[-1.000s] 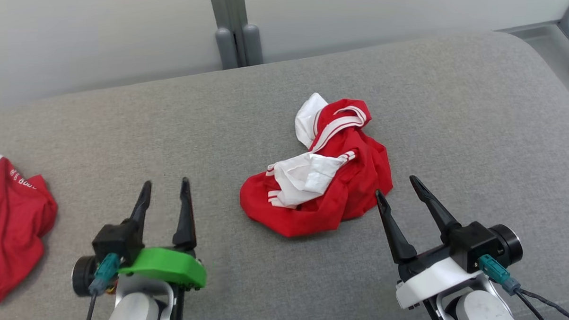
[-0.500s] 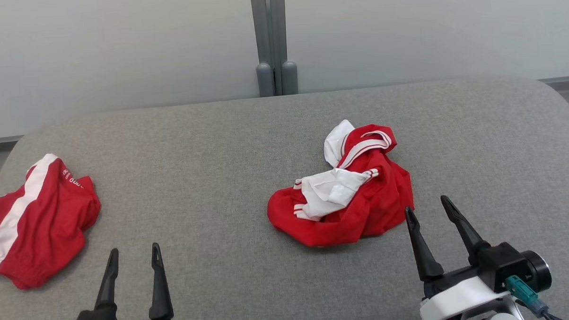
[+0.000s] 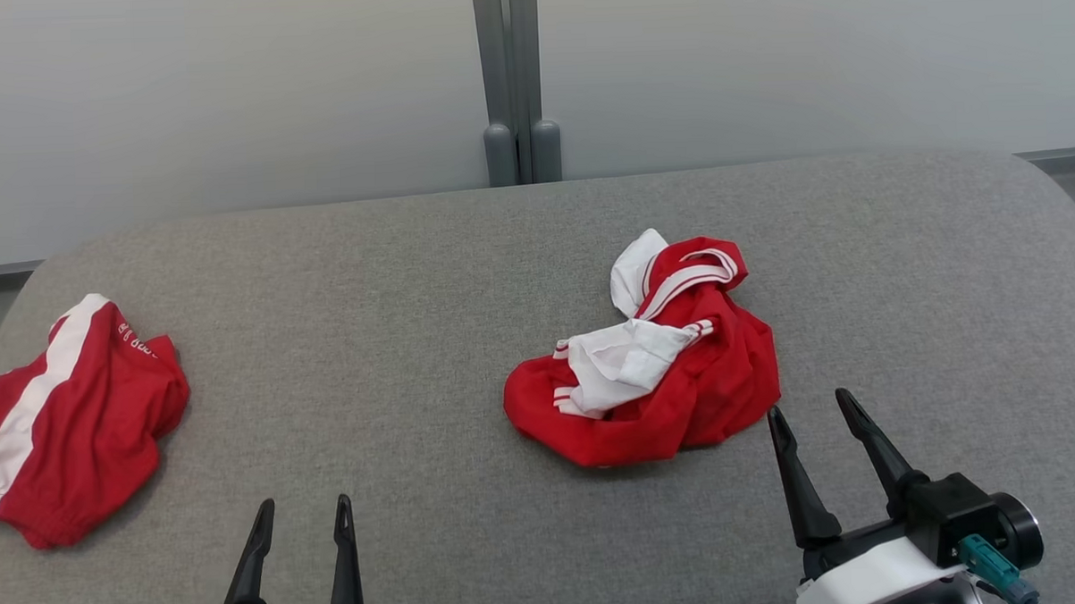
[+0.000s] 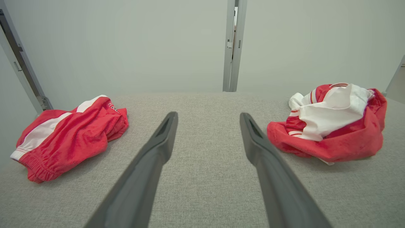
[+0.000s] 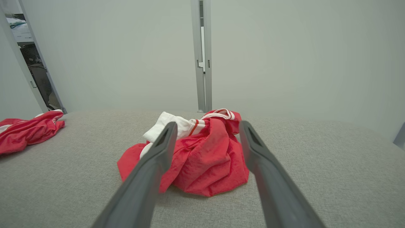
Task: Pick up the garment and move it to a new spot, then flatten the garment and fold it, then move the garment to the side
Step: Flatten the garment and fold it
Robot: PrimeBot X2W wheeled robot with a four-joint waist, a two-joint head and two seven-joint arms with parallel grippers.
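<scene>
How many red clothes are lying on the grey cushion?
2. A crumpled red-and-white fabric garment lies right of centre on the grey padded surface, just beyond the right end effector. A red fabric garment with a white stripe lies at its left edge.

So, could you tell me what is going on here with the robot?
The robot seems about to pick up the crumpled red-and-white garment in the middle. Its right gripper hangs beside it, fingers spread, holding nothing. The left gripper is open over bare grey table. A second red garment lies far left.
</scene>
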